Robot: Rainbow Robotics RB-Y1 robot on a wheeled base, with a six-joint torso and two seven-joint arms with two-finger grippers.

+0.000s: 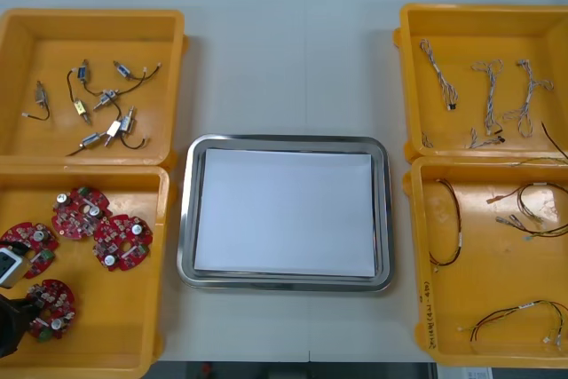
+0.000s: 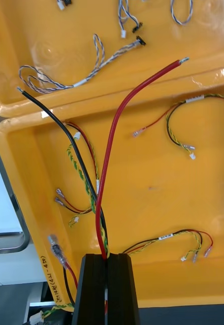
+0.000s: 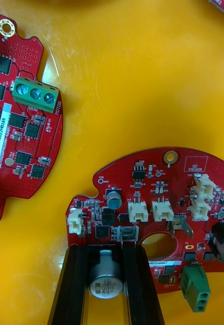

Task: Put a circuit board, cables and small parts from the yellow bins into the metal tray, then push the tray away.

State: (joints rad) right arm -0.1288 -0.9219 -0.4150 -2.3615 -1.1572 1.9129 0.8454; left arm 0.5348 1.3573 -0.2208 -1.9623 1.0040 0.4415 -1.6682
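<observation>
My left gripper is low in the near left yellow bin. Its fingers are closed against a silver capacitor standing on a round red circuit board; in the front view that gripper is at the bin's left edge beside the board. Several more boards lie nearby. Above the near right yellow bin, my right gripper is shut on a cable bundle: a red wire, a black wire and a green-yellow twist rise from between its fingers. The metal tray, white inside, sits at the centre.
The far left bin holds several small metal parts. Twisted blue and white cables lie in the far right bin. Red and yellow cables remain in the near right bin. Bare table stretches beyond the tray.
</observation>
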